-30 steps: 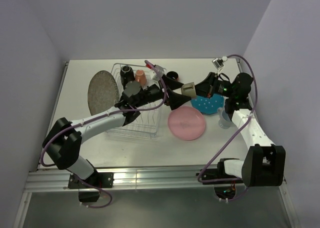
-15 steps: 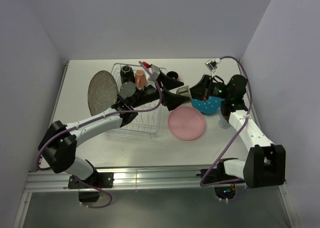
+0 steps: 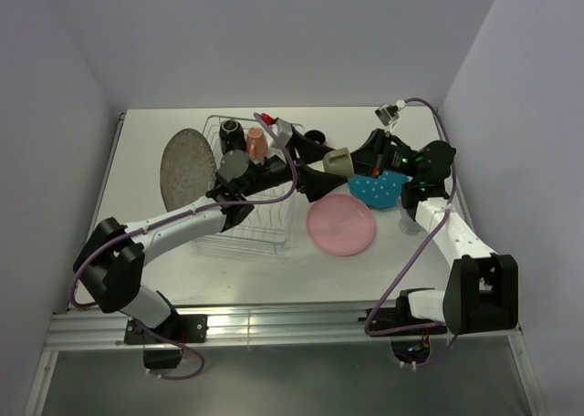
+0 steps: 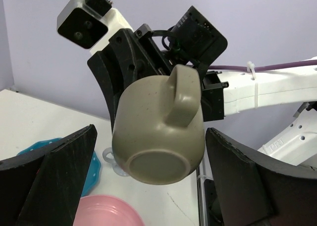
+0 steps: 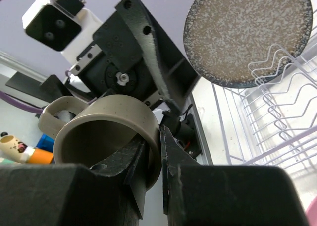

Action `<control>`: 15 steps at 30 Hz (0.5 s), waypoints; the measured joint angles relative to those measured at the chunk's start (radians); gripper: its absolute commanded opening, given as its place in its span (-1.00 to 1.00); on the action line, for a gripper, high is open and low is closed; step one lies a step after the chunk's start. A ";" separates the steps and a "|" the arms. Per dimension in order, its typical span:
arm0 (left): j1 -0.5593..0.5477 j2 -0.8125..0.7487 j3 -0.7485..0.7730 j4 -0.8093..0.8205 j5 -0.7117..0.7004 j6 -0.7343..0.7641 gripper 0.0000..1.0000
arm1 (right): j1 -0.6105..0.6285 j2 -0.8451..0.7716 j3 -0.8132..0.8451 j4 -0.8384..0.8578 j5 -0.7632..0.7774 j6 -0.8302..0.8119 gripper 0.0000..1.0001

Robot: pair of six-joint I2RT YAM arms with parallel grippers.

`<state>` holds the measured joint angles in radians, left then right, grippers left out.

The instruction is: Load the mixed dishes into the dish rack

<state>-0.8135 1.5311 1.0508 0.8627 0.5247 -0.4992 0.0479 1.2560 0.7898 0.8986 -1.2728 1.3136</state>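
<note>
Even soft lighting, faint shadows, wrist foregrounds blurred

Legible text, labels, brands, numbers, signs — none. Nothing readable stands on any surface in the top, left wrist or right wrist views.

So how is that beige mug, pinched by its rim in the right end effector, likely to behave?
The mug looks like glazed ceramic: probably rigid, fairly heavy for its size, and breakable if dropped. The right end effector clamps only the rim wall, one finger inside, so the smooth glaze might let it pivot or slip.
</note>
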 measured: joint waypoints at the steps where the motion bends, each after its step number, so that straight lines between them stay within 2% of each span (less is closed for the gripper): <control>1: 0.000 0.002 0.000 0.000 0.000 0.001 0.98 | 0.000 0.000 0.000 0.010 0.000 0.011 -1.00; 5: 0.000 0.005 0.000 -0.007 -0.008 0.007 0.98 | 0.000 0.000 0.000 0.031 0.006 0.046 -1.00; 8: 0.000 0.005 0.001 -0.007 -0.015 0.008 0.89 | 0.000 0.000 -0.006 0.037 0.014 0.058 -1.00; 10: 0.000 0.006 0.005 -0.011 -0.018 0.006 0.76 | 0.000 0.001 -0.013 0.034 0.018 0.058 -1.00; 11: 0.000 0.007 0.009 -0.011 -0.019 0.006 0.67 | 0.000 0.002 -0.013 0.030 0.022 0.058 -1.00; 12: -0.001 0.009 0.013 -0.012 -0.020 0.005 0.46 | 0.000 0.002 -0.013 0.027 0.026 0.058 -1.00; 14: -0.003 0.011 0.018 -0.008 -0.016 -0.002 0.19 | 0.000 0.002 -0.013 0.021 0.039 0.056 -1.00; 15: -0.005 0.011 0.020 -0.011 -0.018 -0.001 -0.14 | 0.000 0.002 -0.014 0.018 0.039 0.056 -0.98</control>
<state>-0.8185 1.5421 1.0710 0.8520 0.5072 -0.5003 0.0479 1.2579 0.7761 0.9169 -1.2343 1.3701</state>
